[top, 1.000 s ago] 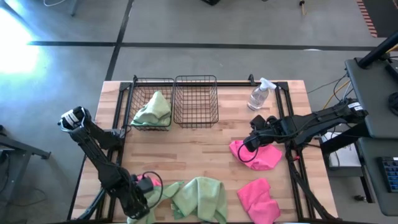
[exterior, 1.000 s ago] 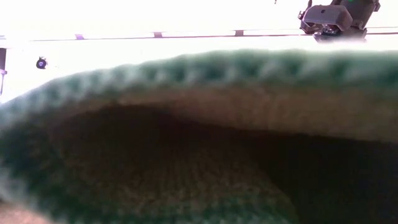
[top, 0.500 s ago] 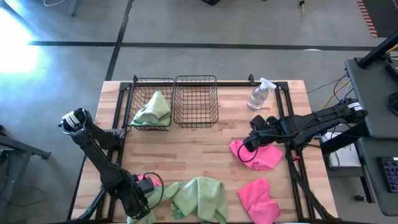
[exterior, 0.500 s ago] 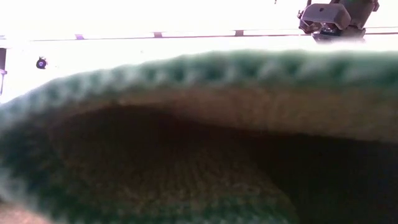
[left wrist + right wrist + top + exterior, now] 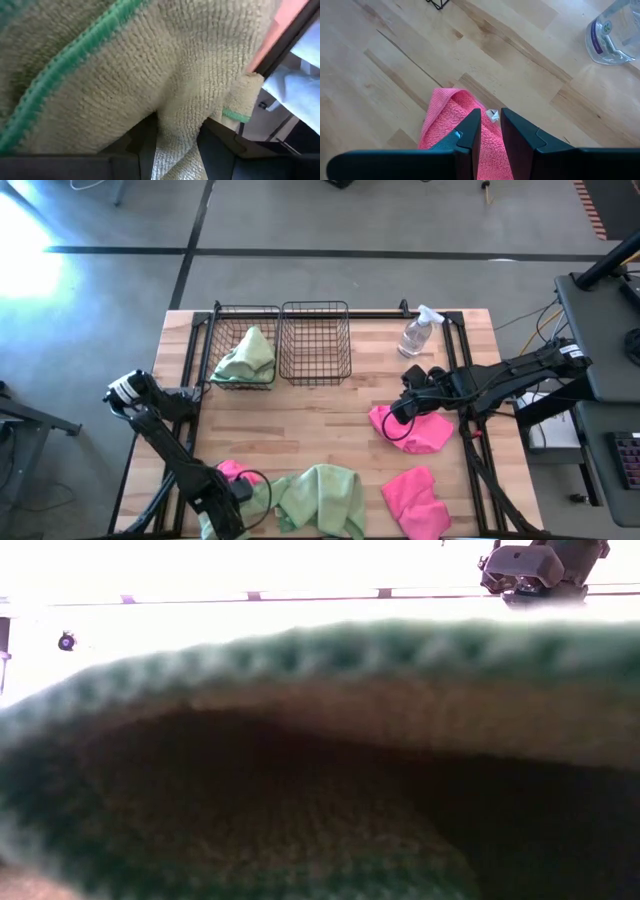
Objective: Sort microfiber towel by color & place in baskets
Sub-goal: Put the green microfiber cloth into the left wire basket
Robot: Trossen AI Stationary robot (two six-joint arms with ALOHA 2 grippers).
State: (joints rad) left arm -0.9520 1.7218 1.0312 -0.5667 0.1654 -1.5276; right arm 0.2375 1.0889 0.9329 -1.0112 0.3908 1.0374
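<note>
A light green towel (image 5: 325,495) lies crumpled at the table's near edge and fills the low view (image 5: 320,760). My left gripper (image 5: 232,502) is at another green towel to its left, part open and closing. A pink towel (image 5: 230,471) peeks out beside that gripper. My right gripper (image 5: 398,416) is over the left edge of another pink towel (image 5: 422,430), not gripping it (image 5: 491,131). A third pink towel (image 5: 415,500) lies near the front right. The left basket (image 5: 222,330) holds a green towel (image 5: 245,358). The right basket (image 5: 315,340) holds nothing. My left gripper has a bunched fold of the left green towel (image 5: 175,127) between its two part-open fingers (image 5: 147,142), about to close on it. The rest of the cloth spreads slack on the table. My right gripper hovers well above the pink towel's left edge (image 5: 470,102), its nearly closed fingers (image 5: 470,131) empty. The towel lies on the table.
A clear spray bottle (image 5: 418,332) stands near the far right, behind the right gripper. Both baskets sit side by side at the far edge. Bare wood stretches across the table's middle (image 5: 310,425).
My left arm's elbow has swung toward the near edge, and its gripper has come down. My right arm has stayed still.
</note>
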